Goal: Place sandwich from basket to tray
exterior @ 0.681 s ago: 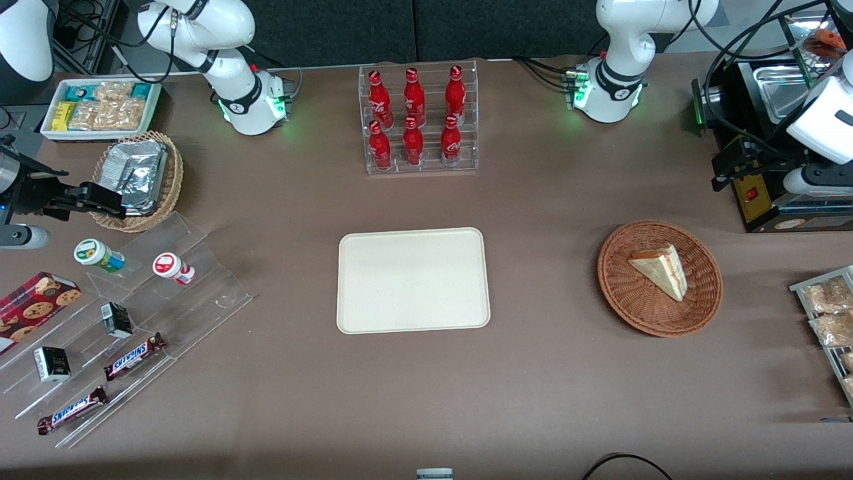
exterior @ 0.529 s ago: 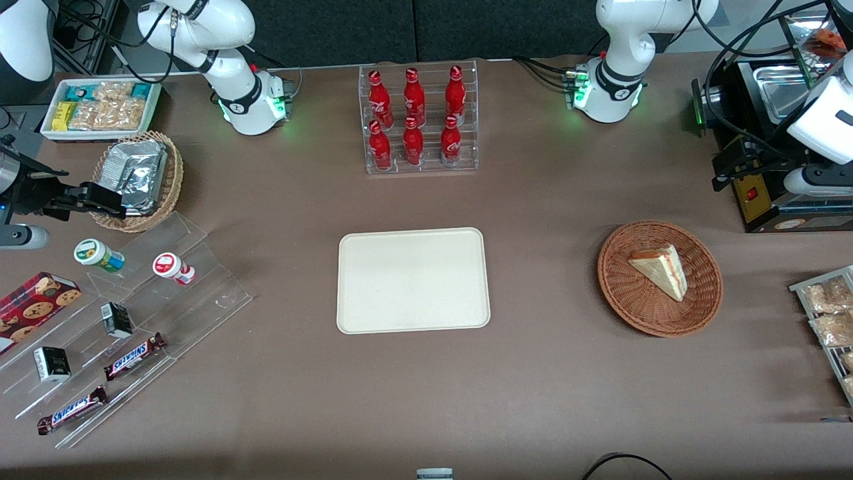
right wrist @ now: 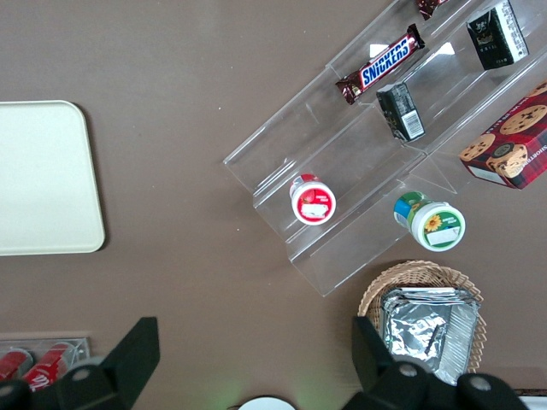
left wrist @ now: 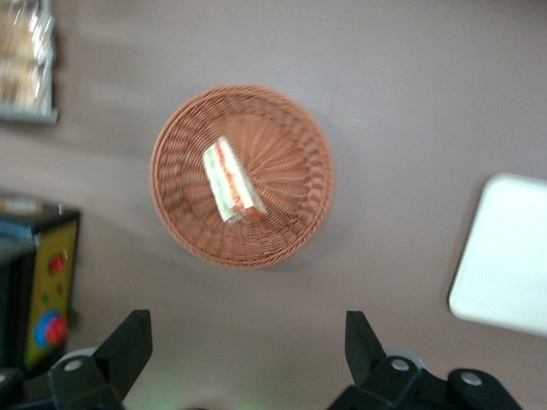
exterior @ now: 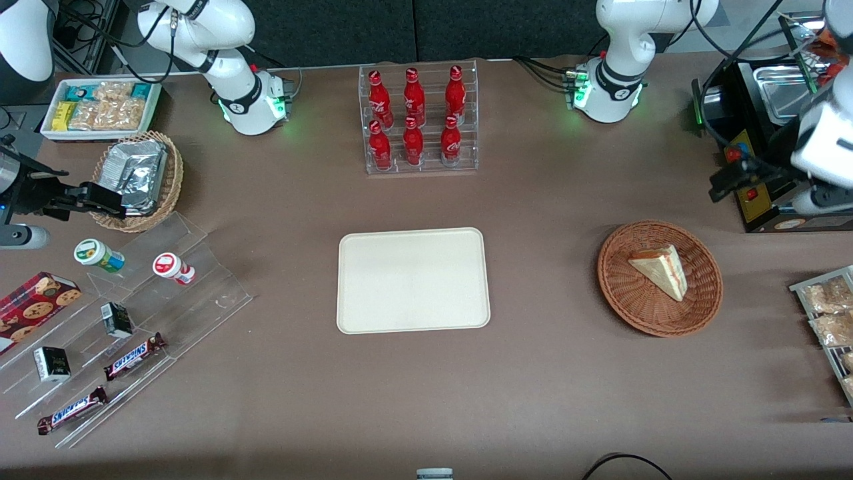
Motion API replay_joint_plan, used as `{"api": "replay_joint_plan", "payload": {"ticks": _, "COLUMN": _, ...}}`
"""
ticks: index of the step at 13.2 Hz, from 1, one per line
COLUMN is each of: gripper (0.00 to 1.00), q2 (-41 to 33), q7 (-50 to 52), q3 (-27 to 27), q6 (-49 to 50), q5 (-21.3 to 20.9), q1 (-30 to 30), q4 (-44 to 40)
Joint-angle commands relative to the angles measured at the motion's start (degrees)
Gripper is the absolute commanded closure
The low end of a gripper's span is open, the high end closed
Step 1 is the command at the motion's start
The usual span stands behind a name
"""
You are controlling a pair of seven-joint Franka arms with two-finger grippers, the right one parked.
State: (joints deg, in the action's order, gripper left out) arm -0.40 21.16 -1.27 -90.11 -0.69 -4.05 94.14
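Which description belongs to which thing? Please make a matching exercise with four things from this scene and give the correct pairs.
Things:
1. sandwich
2. tray
3. gripper
4. red bottles

Descriptions:
A. stand in a clear rack
B. lies in the basket
C. open, above the table, holds nothing
D. bare, at the middle of the table

Pairs: 1-B, 2-D, 3-C, 4-A
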Motion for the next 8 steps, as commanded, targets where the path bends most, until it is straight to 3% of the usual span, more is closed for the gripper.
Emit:
{"api": "replay_joint_plan", "payload": {"ticks": 1, "gripper": 0.0, "q2": 3.38, "q7": 7.39, "q3": -0.05, "q6": -2.77, "q5": -1.07, "q1": 0.62, "q4": 2.6}}
{"api": "replay_joint_plan", "payload": {"ticks": 8, "gripper": 0.0, "q2": 3.47, "q7": 16.45, "q3": -0.13, "q6": -26.05, "q5": -1.6, "q1": 0.97, "q4": 24.04}}
